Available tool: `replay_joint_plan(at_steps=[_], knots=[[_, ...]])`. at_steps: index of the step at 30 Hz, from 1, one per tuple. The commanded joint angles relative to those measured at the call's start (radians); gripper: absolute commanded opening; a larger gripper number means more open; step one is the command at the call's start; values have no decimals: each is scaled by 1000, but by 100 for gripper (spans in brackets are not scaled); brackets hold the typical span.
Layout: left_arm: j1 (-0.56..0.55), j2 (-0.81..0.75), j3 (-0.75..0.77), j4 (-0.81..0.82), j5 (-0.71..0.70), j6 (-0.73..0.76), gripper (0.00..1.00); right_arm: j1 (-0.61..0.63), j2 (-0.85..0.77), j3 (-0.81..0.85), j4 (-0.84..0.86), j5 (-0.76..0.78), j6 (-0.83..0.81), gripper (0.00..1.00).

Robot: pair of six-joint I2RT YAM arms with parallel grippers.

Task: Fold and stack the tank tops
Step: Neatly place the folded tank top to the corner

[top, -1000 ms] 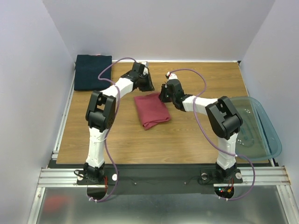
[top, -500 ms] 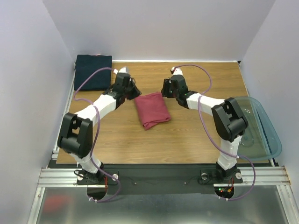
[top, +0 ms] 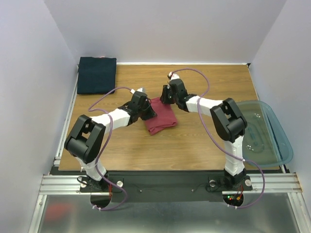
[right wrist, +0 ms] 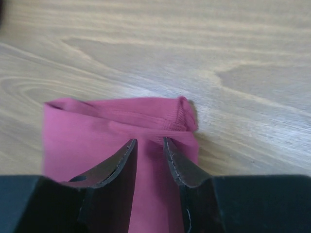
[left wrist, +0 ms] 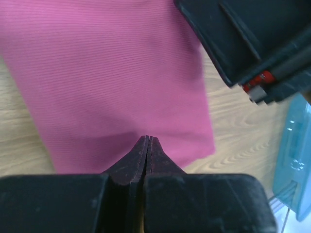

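White walls (top: 160,29) and aluminium rails (top: 160,183) mark a lab

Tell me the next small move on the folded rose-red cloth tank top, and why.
Probably close the right gripper on the folded rose-red cloth tank top: its fingers stand parted over the cloth's hemmed edge, while the left gripper is shut at the opposite side. The dark navy folded top lies apart in the far-left corner, so a lift must follow.
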Motion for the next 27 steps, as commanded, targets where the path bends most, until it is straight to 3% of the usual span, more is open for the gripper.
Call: replay_joint_plan(at_steps=[1,9,13,20,27], knots=[[-8,24,-53,31,-24,-33,0,-13,57,58,-13,-4,12,33],[-38,113,-110,75,-7,-39,0,-71,84,69,-42,-13,56,34],[-41,70,-116,86,-11,-27,0,-70,34,46,-42,-25,64,40],[-39,-42,-61,6,-39,-2,30,-50,-146,-66,-77,-2,92,45],[36,-170,-104,-51,-64,-43,44,44,-313,-219,-111,41,99,44]])
